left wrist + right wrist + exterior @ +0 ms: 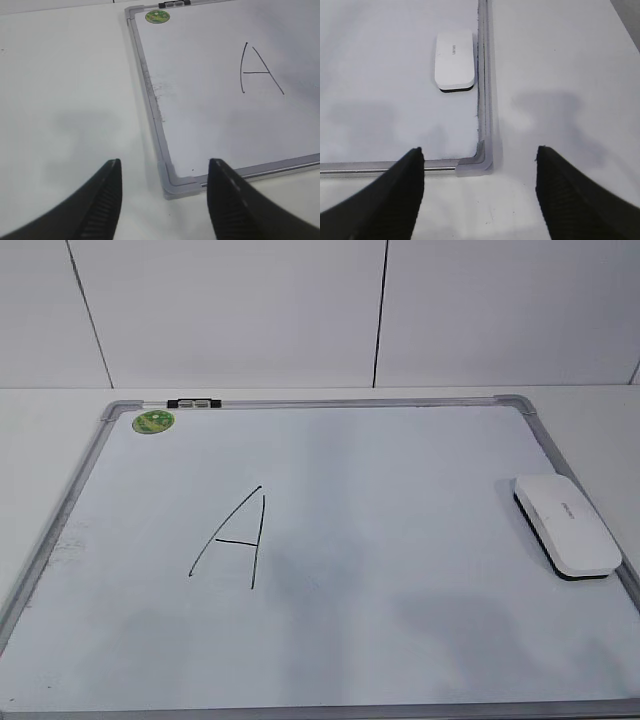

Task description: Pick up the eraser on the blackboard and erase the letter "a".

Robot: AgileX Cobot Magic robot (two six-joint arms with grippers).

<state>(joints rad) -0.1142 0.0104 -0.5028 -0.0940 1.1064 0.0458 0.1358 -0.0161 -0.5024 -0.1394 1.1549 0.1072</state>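
The blackboard is a white board with a grey frame lying flat on the table. The eraser, a white block with a dark underside, lies on its right side against the frame; it also shows in the right wrist view. Only a tall angular capital "A" is drawn on the board; it also shows in the left wrist view. No small cursive "a" is visible. My left gripper is open above the board's near left corner. My right gripper is open above the near right corner. Neither gripper shows in the exterior view.
A round green sticker and a small black clip sit at the board's far left corner. Faint smudges mark the board's left edge. White table surrounds the board, and a white panelled wall stands behind it.
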